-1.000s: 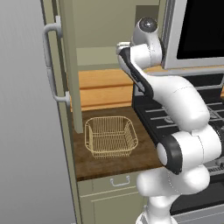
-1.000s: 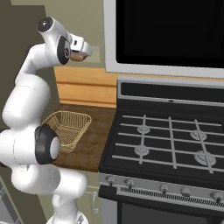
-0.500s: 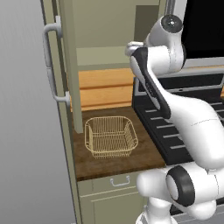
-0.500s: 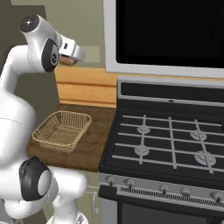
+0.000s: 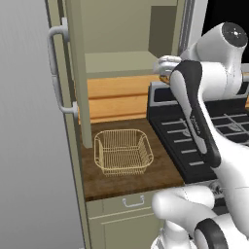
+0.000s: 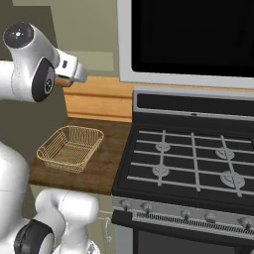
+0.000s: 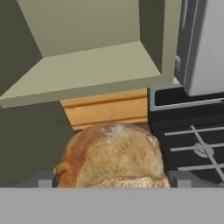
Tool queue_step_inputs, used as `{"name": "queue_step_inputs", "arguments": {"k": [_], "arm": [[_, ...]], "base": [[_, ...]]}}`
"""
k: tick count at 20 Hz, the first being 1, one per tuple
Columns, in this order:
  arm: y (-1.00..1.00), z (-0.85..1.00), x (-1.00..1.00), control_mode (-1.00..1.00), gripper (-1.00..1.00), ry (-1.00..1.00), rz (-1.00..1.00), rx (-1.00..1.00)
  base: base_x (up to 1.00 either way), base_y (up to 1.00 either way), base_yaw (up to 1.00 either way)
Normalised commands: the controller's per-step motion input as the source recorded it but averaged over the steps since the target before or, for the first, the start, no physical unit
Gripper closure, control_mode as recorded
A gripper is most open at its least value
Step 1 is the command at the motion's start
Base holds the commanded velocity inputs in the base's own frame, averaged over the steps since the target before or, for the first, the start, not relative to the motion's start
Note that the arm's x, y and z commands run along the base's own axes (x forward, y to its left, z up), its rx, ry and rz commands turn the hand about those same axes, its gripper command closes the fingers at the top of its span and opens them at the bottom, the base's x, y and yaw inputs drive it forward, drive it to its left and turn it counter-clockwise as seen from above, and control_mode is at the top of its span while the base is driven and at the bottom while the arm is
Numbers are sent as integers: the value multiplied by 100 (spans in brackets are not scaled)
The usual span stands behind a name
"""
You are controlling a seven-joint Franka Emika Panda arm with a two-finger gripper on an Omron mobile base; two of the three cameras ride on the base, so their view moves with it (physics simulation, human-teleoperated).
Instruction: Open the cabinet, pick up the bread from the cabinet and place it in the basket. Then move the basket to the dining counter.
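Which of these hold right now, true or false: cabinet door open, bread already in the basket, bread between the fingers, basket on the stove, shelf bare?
1. The cabinet door stands open. True.
2. The bread lies in the basket. False: the basket holds nothing; the bread sits between the fingers in the hand view.
3. The fingers are wide apart around the bread. True.
4. The basket stands on the stove. False: it rests on the dark wood worktop beside the stove.
5. The cabinet shelf has nothing on it. True.
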Motion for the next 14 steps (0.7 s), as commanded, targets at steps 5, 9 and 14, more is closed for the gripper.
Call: {"name": "queue_step_inputs", "arguments": {"k": [5, 9, 14], "arm": [[14, -47, -57, -100, 100, 4, 15, -5], [17, -72, -40, -100, 100, 7, 18, -4], [25, -83, -44, -100, 100, 3, 18, -3]], "base": [[0, 0, 0], [0, 0, 0], [0, 0, 0]]}}
